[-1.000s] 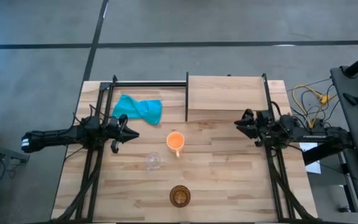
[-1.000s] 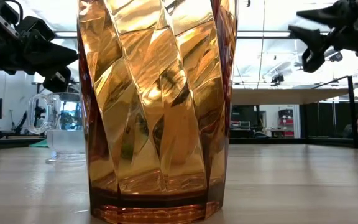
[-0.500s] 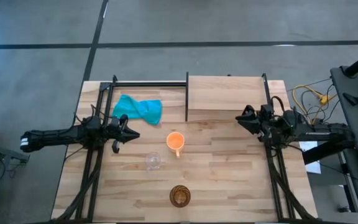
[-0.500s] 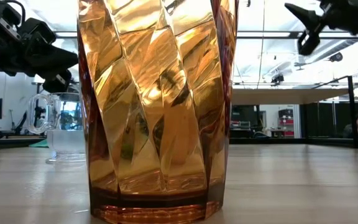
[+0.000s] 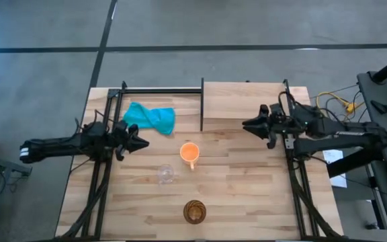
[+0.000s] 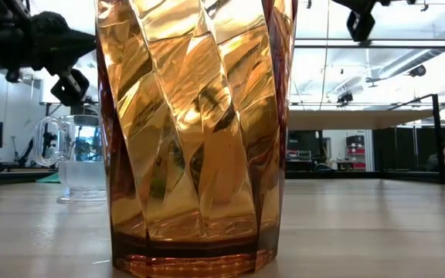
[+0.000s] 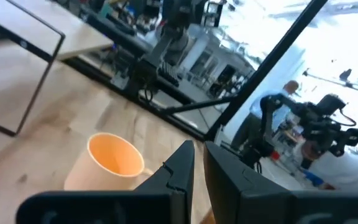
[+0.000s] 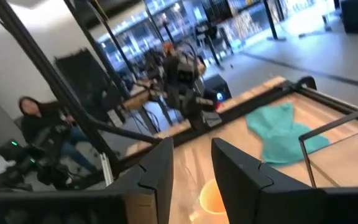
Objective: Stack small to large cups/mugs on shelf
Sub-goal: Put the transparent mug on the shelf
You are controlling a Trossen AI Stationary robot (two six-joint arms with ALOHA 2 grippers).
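In the low view the brown cup (image 6: 199, 131) fills the middle, its top cut off, hiding the orange mug and part of the glass cup (image 6: 79, 158). The right pincer (image 6: 359, 19) is cropped at the upper edge.

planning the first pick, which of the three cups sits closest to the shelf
The orange mug: it stands nearest the shelf, while the clear glass cup and brown cup sit farther toward the table's front edge.
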